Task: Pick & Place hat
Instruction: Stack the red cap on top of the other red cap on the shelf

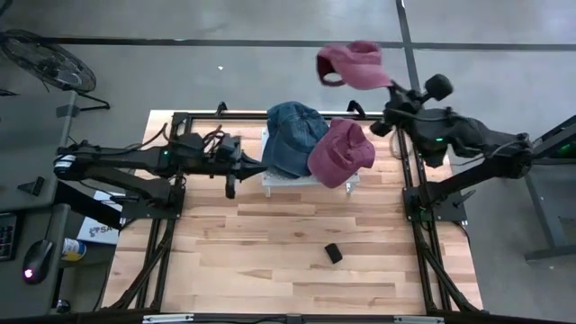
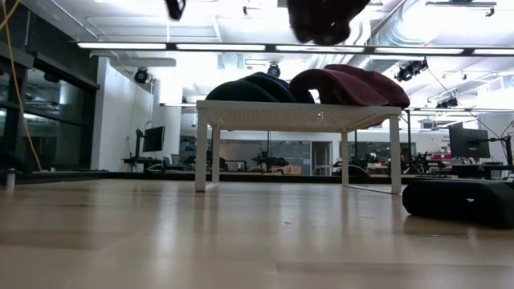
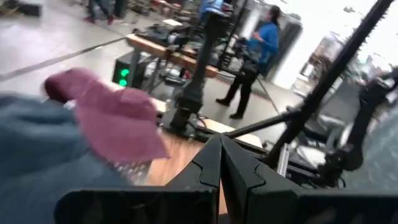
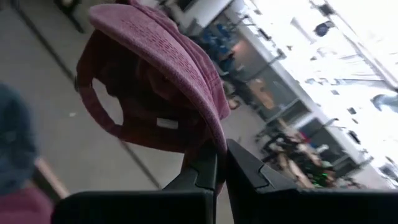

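A white rack (image 1: 349,184) stands at the middle of the table's far part. On it rest a blue denim hat (image 1: 292,135) and a maroon hat (image 1: 340,153), side by side, also seen in the low view as the blue hat (image 2: 241,90) and the maroon hat (image 2: 353,84). A second maroon hat (image 1: 351,65) hangs high in the air beyond the rack's far side, with my right gripper (image 1: 392,86) shut on it. My left gripper (image 1: 255,167) stands shut and empty at the rack's left side, pointing level toward the hats. My right gripper pinches the maroon hat's brim edge (image 4: 214,134) between its two fingers. The fingers come level from the table's right side. The hat is lifted clear of everything, and its crown, with the back opening (image 4: 99,102), stands out past the fingertips.
A small black object (image 1: 334,254) lies on the wooden table (image 1: 234,270) nearer the front, right of the middle. Black frame rails (image 1: 423,234) run along both sides of the table. A person (image 3: 264,40) stands in the room beyond the table.
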Available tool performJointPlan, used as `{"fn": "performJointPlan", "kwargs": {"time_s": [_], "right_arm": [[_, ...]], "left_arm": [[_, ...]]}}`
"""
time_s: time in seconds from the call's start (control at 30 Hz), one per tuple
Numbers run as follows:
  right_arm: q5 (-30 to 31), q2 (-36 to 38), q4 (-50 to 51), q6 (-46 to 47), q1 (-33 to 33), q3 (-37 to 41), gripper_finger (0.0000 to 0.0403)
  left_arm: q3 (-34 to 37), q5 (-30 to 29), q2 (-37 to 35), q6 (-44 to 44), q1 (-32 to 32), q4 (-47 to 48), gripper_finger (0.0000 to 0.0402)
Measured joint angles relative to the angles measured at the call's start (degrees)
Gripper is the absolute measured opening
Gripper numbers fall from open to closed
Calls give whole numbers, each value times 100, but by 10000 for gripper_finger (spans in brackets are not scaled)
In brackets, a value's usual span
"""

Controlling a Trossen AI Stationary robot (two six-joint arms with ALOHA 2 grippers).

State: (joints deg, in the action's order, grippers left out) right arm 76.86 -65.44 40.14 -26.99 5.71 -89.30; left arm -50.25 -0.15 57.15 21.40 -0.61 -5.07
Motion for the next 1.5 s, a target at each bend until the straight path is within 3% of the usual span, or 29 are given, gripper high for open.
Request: {"fn": "performJointPlan", "kwargs": {"time_s": [0.17, 0.3, 0.5, 0.7, 0.93, 1.17, 1.5], "right_arm": [[-498, -236, 970, 1013, -434, 11, 6], [-891, -283, 1652, 1881, -816, 11, 6], [-938, -274, 2323, 2948, -1064, 11, 6], [-1295, -336, 3497, 4911, -1213, 11, 6], [-1484, -705, 4815, 6896, -1313, 11, 6], [-1469, -1213, 4983, 6930, -1332, -213, 6], [-1224, -1791, 4987, 5802, -1483, -1923, 6]], "left_arm": [[532, -158, -418, 434, 25, -280, 0], [882, -256, -621, 438, 25, 106, 0], [1620, -6, -1048, 289, 21, -323, 0], [2379, 395, -1727, 154, 21, -327, 0], [2781, 403, -2649, 134, 21, -120, 0], [2795, 118, -3002, -33, 21, 251, 0], [2795, 67, -3003, -14, 23, 407, 0]]}}
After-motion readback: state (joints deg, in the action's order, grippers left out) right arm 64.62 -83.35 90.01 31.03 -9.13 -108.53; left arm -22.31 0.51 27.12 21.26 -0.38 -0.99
